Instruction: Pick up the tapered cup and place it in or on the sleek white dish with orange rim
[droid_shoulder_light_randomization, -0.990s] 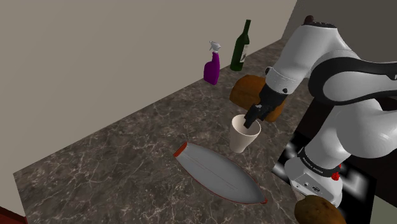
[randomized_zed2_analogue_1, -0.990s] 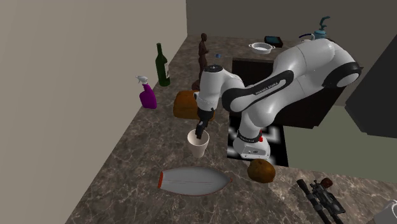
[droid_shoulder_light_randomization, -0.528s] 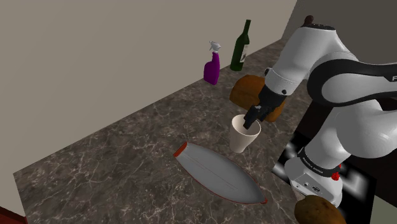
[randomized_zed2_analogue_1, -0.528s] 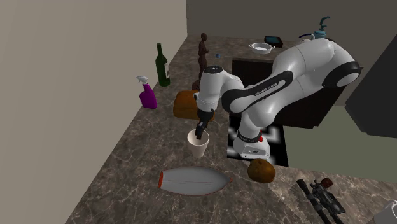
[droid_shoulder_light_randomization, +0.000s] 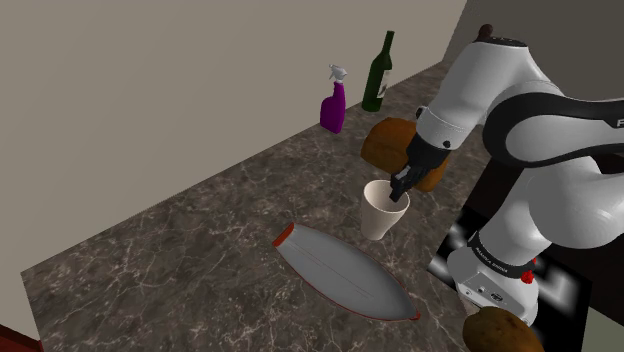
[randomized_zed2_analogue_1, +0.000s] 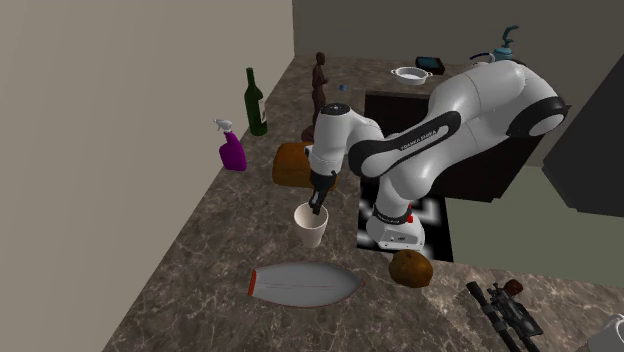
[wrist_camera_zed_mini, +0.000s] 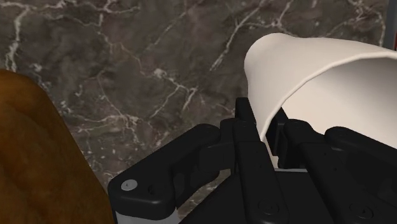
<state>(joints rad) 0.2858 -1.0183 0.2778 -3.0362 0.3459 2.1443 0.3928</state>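
The gripper (droid_shoulder_light_randomization: 400, 187) has just closed on the cup (droid_shoulder_light_randomization: 380, 220) wall, one finger inside the rim; the cup stands on the counter (droid_shoulder_light_randomization: 190, 250), just beyond the dish (droid_shoulder_light_randomization: 345, 272), ready for lifting

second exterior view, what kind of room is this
Probably a home kitchen: a dark veined counter along the wall, a green bottle and a purple spray bottle on it, and a kettle and pot farther back.
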